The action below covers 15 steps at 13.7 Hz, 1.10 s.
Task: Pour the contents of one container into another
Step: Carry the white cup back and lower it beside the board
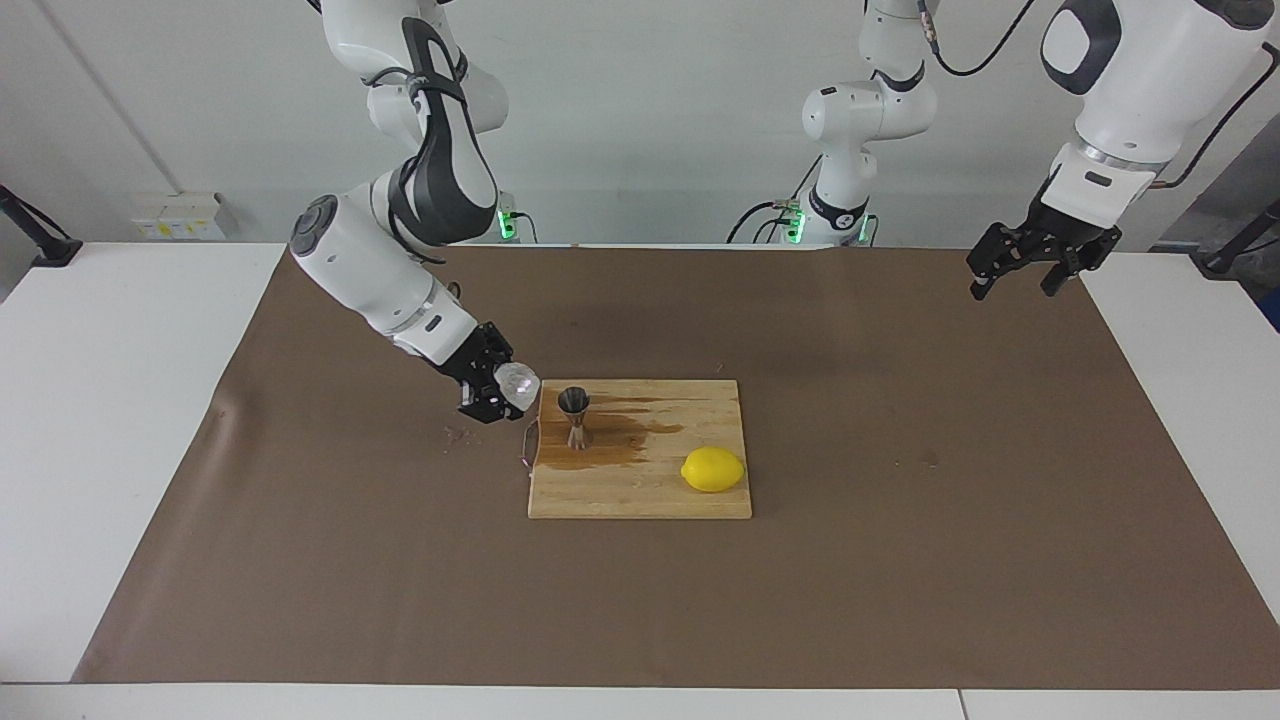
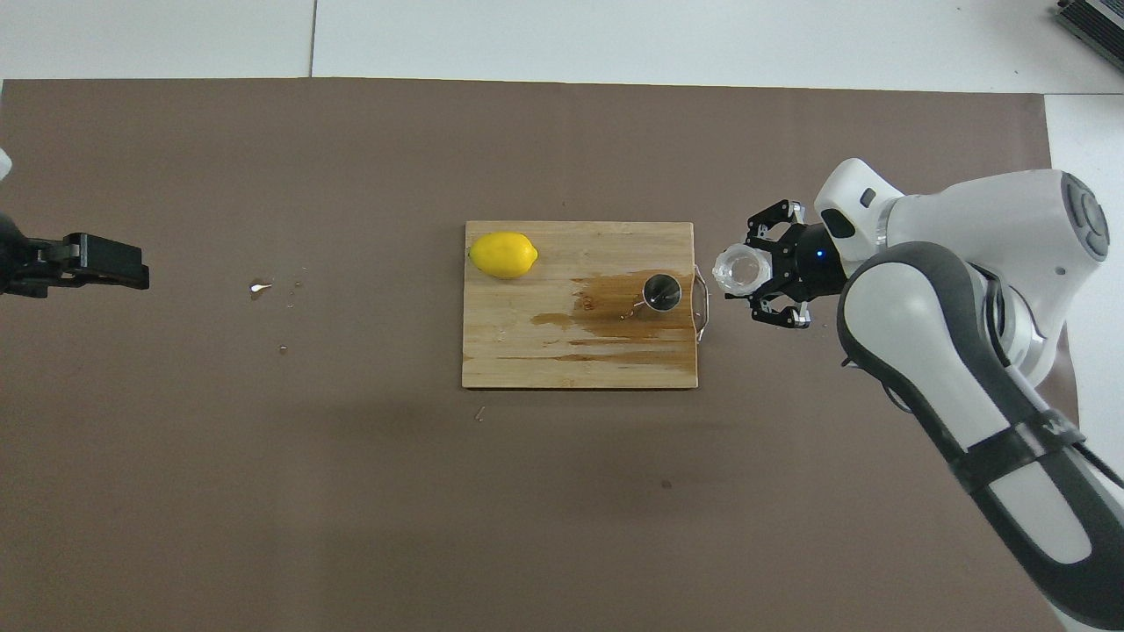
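Note:
My right gripper (image 1: 497,388) is shut on the small translucent cup (image 1: 518,382). It holds the cup in the air, tipped on its side, just off the end of the wooden cutting board (image 1: 640,495) toward the right arm's end of the table. The cup's mouth points toward the steel jigger (image 1: 574,415). The jigger stands upright on the board near that end. In the overhead view the cup (image 2: 740,269) looks clear, and the jigger (image 2: 662,290) shows its dark mouth. My left gripper (image 1: 1020,275) is open and empty, raised over the left arm's end of the table, waiting.
A brown wet stain (image 2: 628,320) spreads over the board around the jigger. A yellow lemon (image 1: 713,469) lies on the board's corner toward the left arm's end. Brown paper (image 1: 900,600) covers the table. Small drops (image 2: 259,286) lie on it near my left gripper (image 2: 97,263).

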Each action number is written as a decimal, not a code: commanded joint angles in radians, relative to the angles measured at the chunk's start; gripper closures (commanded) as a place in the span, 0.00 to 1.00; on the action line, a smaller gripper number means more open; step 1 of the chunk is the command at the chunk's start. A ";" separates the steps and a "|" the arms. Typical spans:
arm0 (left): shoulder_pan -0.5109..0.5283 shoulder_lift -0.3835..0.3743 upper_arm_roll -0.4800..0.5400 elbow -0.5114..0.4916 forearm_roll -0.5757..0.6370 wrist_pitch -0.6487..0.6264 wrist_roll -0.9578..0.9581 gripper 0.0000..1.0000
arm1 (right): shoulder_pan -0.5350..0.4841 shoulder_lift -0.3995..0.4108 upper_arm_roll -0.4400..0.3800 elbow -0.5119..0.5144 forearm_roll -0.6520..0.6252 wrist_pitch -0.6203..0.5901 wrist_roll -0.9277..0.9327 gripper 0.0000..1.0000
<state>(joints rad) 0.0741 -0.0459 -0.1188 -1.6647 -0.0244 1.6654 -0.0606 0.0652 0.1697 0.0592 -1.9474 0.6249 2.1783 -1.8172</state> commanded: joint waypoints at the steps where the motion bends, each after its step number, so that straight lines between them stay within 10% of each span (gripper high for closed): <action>1: 0.021 -0.009 -0.015 -0.004 -0.009 -0.001 0.004 0.00 | -0.092 0.020 0.010 -0.066 0.132 0.009 -0.205 0.69; 10: 0.027 -0.014 -0.013 -0.004 -0.003 -0.023 -0.004 0.00 | -0.219 0.192 0.011 -0.094 0.328 0.011 -0.582 0.67; 13: 0.029 -0.015 -0.007 -0.010 -0.009 -0.003 0.002 0.00 | -0.216 0.192 0.010 -0.096 0.328 0.017 -0.580 0.00; 15: 0.027 -0.017 -0.007 -0.010 -0.009 -0.021 0.002 0.00 | -0.226 0.186 0.007 -0.096 0.314 0.009 -0.550 0.00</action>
<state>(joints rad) 0.0891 -0.0490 -0.1197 -1.6642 -0.0244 1.6485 -0.0613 -0.1398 0.3723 0.0565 -2.0371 0.9253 2.1836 -2.3785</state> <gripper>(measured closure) 0.000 0.194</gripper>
